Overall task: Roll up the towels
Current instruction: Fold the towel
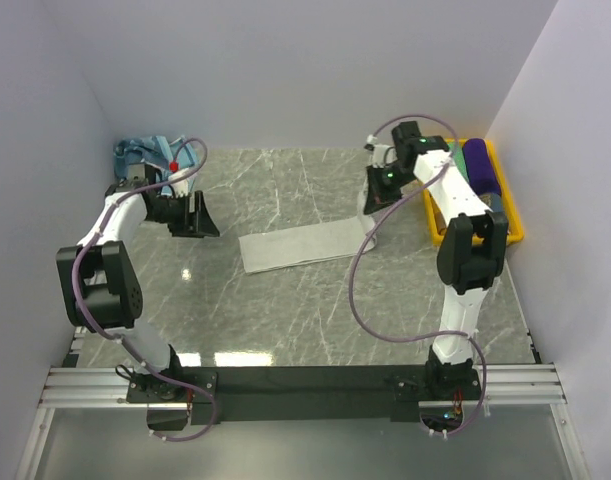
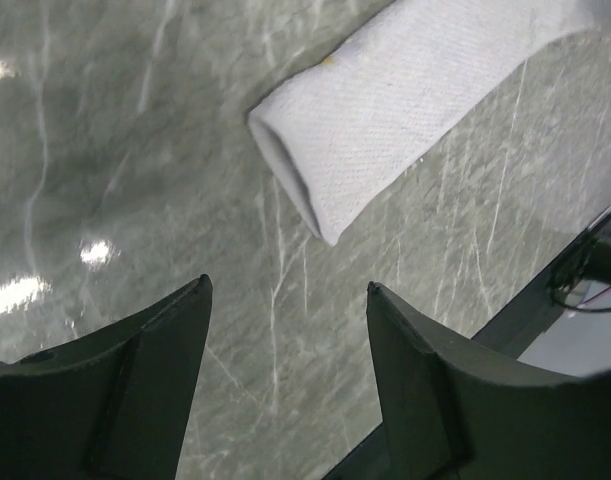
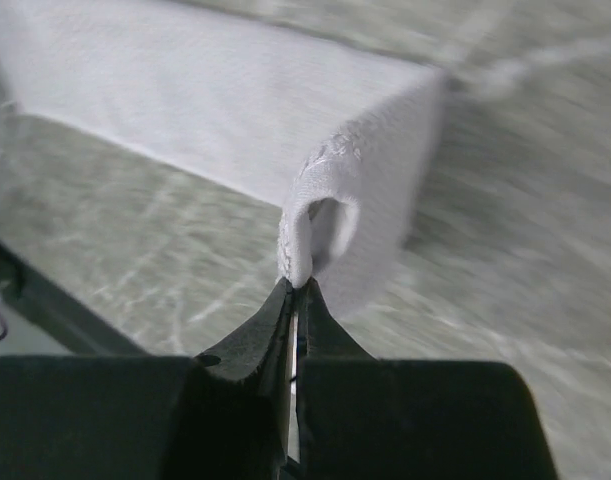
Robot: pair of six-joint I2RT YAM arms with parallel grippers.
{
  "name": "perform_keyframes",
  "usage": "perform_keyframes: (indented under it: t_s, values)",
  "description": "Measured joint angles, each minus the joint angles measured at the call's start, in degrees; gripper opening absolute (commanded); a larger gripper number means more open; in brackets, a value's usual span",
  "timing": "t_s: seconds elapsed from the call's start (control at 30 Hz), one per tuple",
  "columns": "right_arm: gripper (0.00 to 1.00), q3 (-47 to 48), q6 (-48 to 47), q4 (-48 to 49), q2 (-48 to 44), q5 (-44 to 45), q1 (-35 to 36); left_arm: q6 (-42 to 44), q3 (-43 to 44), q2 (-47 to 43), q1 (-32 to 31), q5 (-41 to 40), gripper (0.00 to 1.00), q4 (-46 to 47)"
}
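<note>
With my right end effector pinching the towel corner at its tips and my left end effector wide just short of the other end, I'd roll tight and even.

You're getting bright, even overhead light, with white glare patches sitting on the glossy tabletop. Your right wrist picture is smearing with blur toward its far edge; the left wrist one is showing crisp.

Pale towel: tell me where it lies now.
In the top view the pale towel lies as a folded strip in the middle of the table, its right end pinched by the right gripper, the open left gripper off its left end.
</note>
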Motion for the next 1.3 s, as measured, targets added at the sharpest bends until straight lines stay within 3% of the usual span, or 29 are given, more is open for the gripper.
perform_keyframes:
  t_s: [0.2,0.4,0.5,0.63,0.93,1.3]
  values:
    - [0.0,1.9,2.8,0.5,0.3,-4.9,8.5,-2.3,-5.1,-0.6,4.0,0.1,0.56,0.3]
    - [0.0,6.1,5.4,2.5,3.3,-7.3,13.6,-5.1,-9.8,0.6,3.9,2.7,0.57,1.8]
    - [0.0,6.8,6.3,3.2,5.2,-7.6,15.2,-6.3,-9.8,3.3,3.5,4.7,0.52,4.2]
    - [0.0,6.9,7.6,4.1,7.3,-7.8,17.0,-8.5,-9.8,6.7,2.4,6.2,0.47,7.2]
    - [0.0,7.5,10.3,5.9,8.7,-8.0,20.7,-12.5,-9.8,11.2,-4.3,7.0,0.45,13.6]
    - [0.0,12.1,14.0,8.2,13.9,-8.6,24.9,-14.7,-9.8,15.2,-6.0,7.0,0.37,16.7]
